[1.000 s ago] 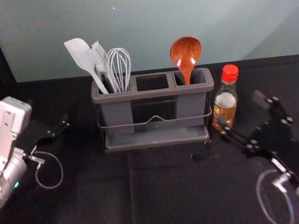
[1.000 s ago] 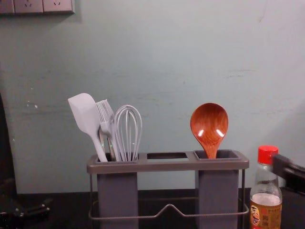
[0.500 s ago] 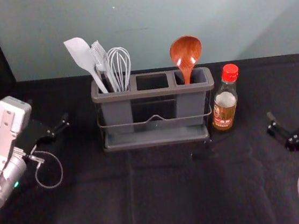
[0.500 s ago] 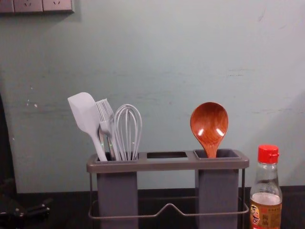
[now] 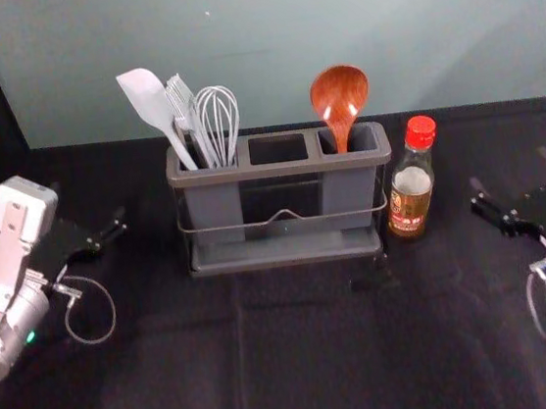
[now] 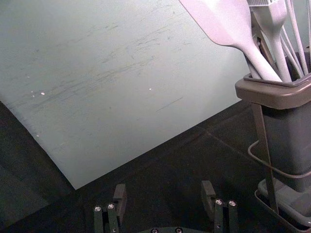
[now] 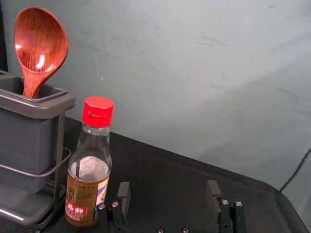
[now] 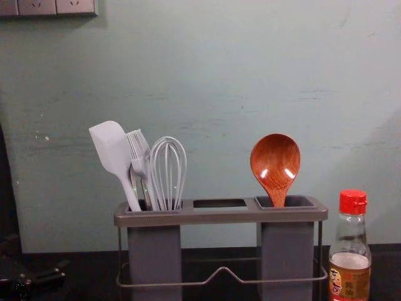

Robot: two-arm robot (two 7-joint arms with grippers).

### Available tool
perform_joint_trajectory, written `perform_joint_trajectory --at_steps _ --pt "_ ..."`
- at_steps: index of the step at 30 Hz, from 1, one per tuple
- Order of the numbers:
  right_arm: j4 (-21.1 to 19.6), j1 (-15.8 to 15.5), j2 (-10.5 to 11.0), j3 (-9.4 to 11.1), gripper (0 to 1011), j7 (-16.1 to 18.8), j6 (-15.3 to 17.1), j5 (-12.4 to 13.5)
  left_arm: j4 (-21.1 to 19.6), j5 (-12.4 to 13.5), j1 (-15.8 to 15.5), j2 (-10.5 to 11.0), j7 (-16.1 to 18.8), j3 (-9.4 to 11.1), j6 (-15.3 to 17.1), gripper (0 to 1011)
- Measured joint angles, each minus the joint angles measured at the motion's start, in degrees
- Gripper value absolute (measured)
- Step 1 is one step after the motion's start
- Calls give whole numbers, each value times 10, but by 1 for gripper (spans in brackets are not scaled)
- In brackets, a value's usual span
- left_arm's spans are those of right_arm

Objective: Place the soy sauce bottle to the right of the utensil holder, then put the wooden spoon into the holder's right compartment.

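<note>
Since a second ago the right claw (image 5: 511,168) has drawn away from the soy sauce bottle (image 5: 411,184) toward the robot's right; against half a second ago it sits slightly nearer the bottle again. The bottle stands upright on the table (image 5: 301,359), just to the right of the utensil holder (image 5: 279,169), in the same spot as before. Its red cap is on, and its label faces the robot.

The right claw is open and empty, the bottle lying outside its spread fingers, on the side toward the holder. The wooden spoon (image 5: 339,93) stands bowl up in the right compartment (image 5: 346,196), well apart from either claw. Across the holder, the left claw (image 5: 87,204) hangs near the robot's left edge of the table, its fingers apart with nothing between them.

The spoon's lower handle is hidden inside its compartment, as are the lower ends of the spatula (image 5: 148,102), brush (image 5: 182,101) and whisk (image 5: 218,122) in the left one. The chest view cuts off the bottle's base, and the left claw's dark parts are hard to make out there. The right arm runs off the edge of the head view.
</note>
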Motion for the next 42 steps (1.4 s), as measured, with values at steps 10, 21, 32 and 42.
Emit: perform_joint_trajectory --at_steps 10,21,32,42 --pt "64 63 -12 -20 1002 0 -14 -38 0 0 0 0 0 0 0 1005" --pt "68 67 -19 -19 1003 -10 -16 -48 0 0 0 0 0 0 0 1005" --pt "68 68 -18 -20 1003 -10 -16 -47 0 0 0 0 0 0 0 1005" --pt "68 68 -17 -20 1002 -8 -16 -45 0 0 0 0 0 0 0 1005"
